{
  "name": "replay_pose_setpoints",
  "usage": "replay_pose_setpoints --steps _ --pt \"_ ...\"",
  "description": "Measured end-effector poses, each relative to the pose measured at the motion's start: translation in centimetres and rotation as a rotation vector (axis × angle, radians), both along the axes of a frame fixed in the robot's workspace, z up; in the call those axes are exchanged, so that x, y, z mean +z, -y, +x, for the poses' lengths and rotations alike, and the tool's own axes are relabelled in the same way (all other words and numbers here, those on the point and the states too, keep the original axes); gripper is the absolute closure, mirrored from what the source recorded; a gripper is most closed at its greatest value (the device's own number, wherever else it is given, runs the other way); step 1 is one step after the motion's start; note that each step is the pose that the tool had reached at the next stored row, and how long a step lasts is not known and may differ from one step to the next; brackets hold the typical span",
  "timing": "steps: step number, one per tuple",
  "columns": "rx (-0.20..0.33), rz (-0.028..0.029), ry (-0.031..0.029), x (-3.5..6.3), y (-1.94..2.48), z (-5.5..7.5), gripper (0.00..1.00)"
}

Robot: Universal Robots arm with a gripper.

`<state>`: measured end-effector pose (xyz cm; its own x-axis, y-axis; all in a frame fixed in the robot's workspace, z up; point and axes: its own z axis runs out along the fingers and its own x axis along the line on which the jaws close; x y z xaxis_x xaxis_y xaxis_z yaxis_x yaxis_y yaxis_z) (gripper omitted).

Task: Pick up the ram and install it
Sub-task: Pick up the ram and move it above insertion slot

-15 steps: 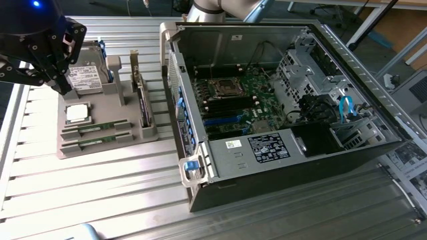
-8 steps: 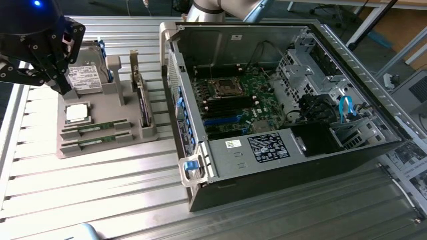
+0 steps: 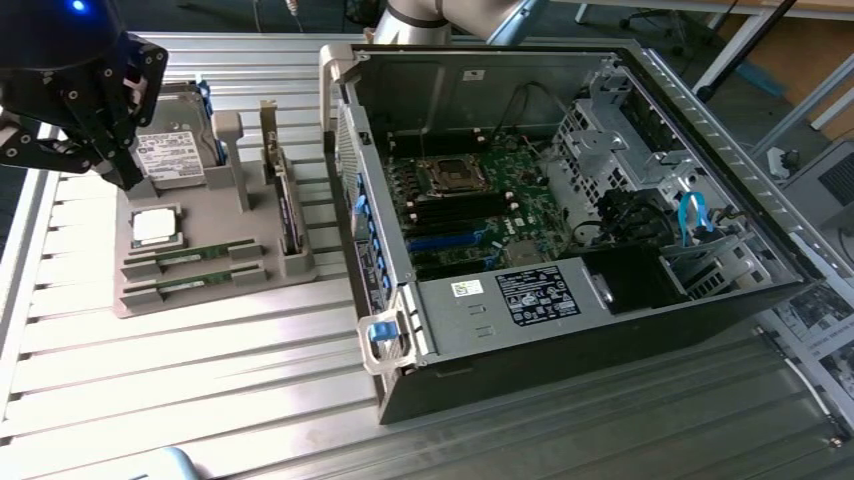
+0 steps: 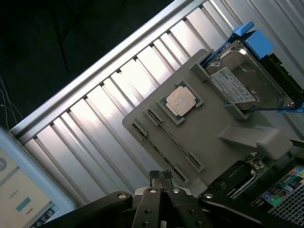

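Two green ram sticks stand on edge in slots at the front of a grey holder (image 3: 254, 265): one ram (image 3: 200, 254) and a second ram (image 3: 200, 281) beside it. In the wrist view they are the thin strips ram (image 4: 174, 140) and ram (image 4: 156, 150). My black gripper (image 3: 123, 176) hangs above the holder's far corner on the exterior view's left, over the hard drive and apart from both sticks. Its fingers (image 4: 156, 176) are pressed together with nothing between them.
The holder also carries a silver hard drive (image 3: 174, 152), a square processor (image 3: 155, 224) and an upright card (image 3: 282, 205). On the exterior view's right lies an open computer case (image 3: 400, 330) with its motherboard (image 3: 487, 200) and memory slots (image 3: 454, 212) exposed. Everything rests on a ribbed metal table (image 3: 200, 380).
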<state>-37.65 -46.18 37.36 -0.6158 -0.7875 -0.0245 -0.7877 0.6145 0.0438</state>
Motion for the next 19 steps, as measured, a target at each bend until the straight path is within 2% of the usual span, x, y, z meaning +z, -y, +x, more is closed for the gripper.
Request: replay_pose_setpoints --steps 19 --pt "0.121 0.0000 0.0000 -0.01 0.00 0.00 0.89"
